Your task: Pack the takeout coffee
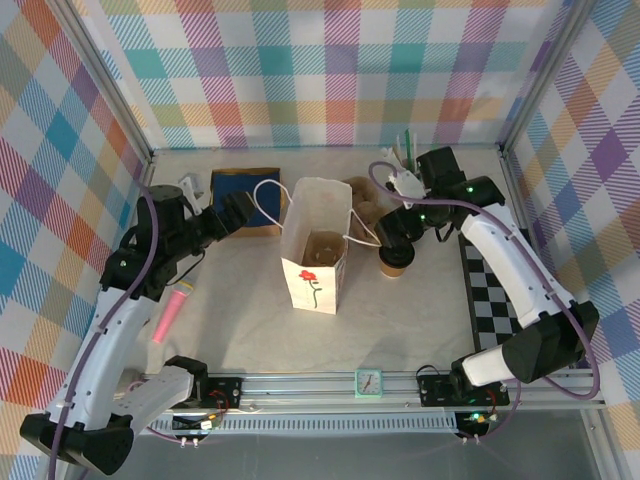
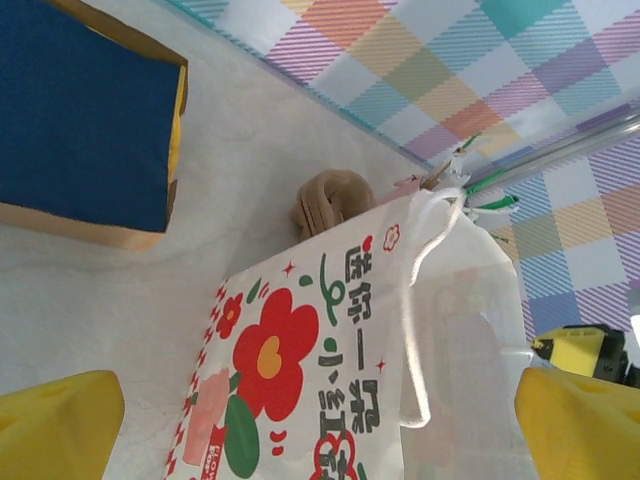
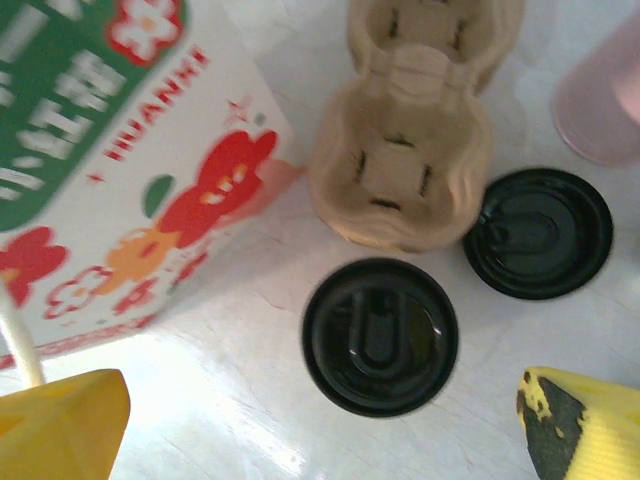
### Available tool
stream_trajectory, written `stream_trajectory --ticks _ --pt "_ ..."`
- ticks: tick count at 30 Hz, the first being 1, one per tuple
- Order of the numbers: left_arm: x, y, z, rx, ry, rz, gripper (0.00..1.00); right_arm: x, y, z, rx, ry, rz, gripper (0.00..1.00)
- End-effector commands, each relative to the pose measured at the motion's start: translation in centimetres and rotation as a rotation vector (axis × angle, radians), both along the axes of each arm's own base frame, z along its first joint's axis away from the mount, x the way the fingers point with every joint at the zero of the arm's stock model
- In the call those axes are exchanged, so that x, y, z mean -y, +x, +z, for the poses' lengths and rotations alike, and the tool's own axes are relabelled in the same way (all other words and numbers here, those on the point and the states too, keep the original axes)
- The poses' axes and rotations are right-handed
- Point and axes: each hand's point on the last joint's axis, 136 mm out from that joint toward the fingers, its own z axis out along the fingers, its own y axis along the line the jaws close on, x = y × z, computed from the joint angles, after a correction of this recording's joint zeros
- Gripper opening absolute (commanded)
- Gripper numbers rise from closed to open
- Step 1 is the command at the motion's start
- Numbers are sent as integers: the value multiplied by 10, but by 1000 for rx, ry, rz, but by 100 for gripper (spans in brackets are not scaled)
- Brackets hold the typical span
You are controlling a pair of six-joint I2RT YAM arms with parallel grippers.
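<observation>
While our left gripper (image 1: 240, 212) and right gripper (image 3: 322, 432) hang spread wide, we count two black lids (image 3: 380, 337), two cardboard trays (image 3: 415, 150), one flowered bag (image 1: 315, 262); the coffee cup (image 1: 395, 262) stands just beside the bag.

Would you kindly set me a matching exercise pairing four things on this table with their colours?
Things:
1. bag
2. box
3. coffee lid
4. mat

Colours:
A. black
B. white with a red flower
C. black and white checks
D. blue

Pairs: 1-B; 2-D; 3-A; 4-C
</observation>
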Motion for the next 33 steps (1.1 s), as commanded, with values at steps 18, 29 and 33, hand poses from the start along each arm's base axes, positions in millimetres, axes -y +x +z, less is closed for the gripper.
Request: stream_trajectory --ticks 18,29,33 --pt "20 8 -13 7 -30 -121 100 54 29 86 102 -21 -286 99" --pt "23 4 -20 12 -33 -145 100 52 4 -44 -112 -93 -178 99" --pt "22 0 -20 11 -52 -132 100 47 8 -65 -134 -122 -101 99"
